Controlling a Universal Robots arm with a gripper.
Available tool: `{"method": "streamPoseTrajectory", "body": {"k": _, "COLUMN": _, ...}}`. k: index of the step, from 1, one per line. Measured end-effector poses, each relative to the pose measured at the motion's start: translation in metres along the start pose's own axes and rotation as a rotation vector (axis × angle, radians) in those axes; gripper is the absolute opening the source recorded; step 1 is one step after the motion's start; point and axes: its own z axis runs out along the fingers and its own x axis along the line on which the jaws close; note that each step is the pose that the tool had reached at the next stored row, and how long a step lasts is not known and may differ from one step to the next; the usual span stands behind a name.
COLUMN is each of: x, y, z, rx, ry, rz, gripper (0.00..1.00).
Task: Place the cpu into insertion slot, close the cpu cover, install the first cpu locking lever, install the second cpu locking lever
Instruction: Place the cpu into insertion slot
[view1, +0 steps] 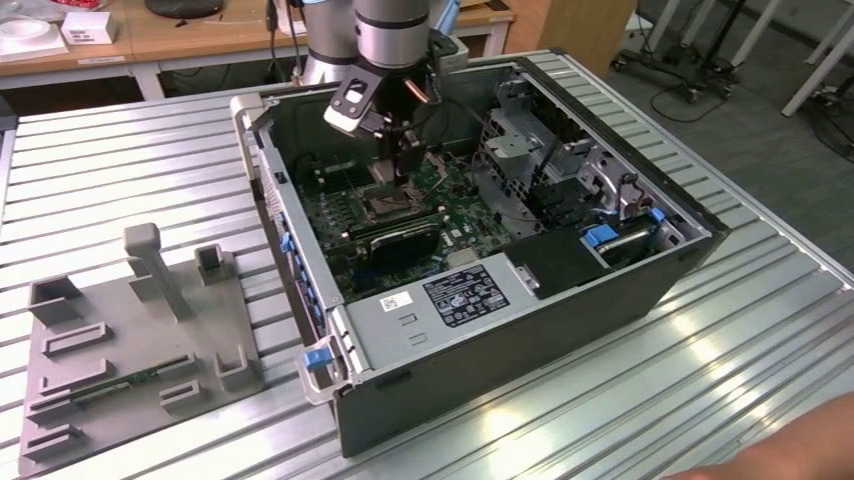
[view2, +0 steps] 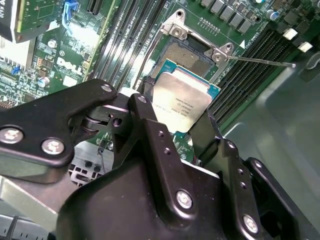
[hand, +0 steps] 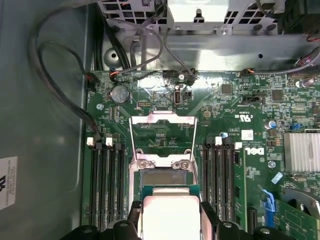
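Observation:
My gripper (view2: 177, 114) is shut on the cpu (view2: 182, 97), a pale silver square chip on a green backing, clamped by its edges between the black fingers (view2: 150, 130). The chip hangs tilted just short of the insertion slot (view2: 184, 52), whose dark pin field lies bare inside its metal rim. In the first wrist view the cpu (hand: 170, 210) sits at the slot's (hand: 165, 176) near edge, and the cpu cover (hand: 162, 160) is swung open beyond it. A thin locking lever (view2: 260, 61) sticks out from the socket's corner. In the exterior view the gripper (view1: 387, 150) reaches into the case above the slot (view1: 387, 203).
Long black memory slots (hand: 107, 185) flank the socket on both sides. A finned heatsink (hand: 302, 150), loose cables (hand: 55, 85) and a drive cage (view1: 534, 150) crowd the open case (view1: 534, 300). A grey fixture block (view1: 134, 330) stands at the exterior view's left. A hand (view1: 787, 455) shows at the corner.

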Motion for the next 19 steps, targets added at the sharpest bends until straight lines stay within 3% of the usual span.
{"method": "streamPoseTrajectory", "body": {"k": 4, "x": -0.0001, "y": -0.0005, "z": 0.0056, "rx": 0.0008, "ry": -0.0002, "rz": 0.000, "gripper": 0.54}}
{"method": "streamPoseTrajectory", "body": {"k": 13, "x": -0.0001, "y": -0.0006, "z": 0.0074, "rx": 0.0008, "ry": 0.0000, "rz": 0.000, "gripper": 0.54}}
{"method": "streamPoseTrajectory", "body": {"k": 19, "x": -0.0003, "y": -0.0013, "z": 0.0151, "rx": 0.0014, "ry": -0.0001, "rz": 0.000, "gripper": 0.54}}
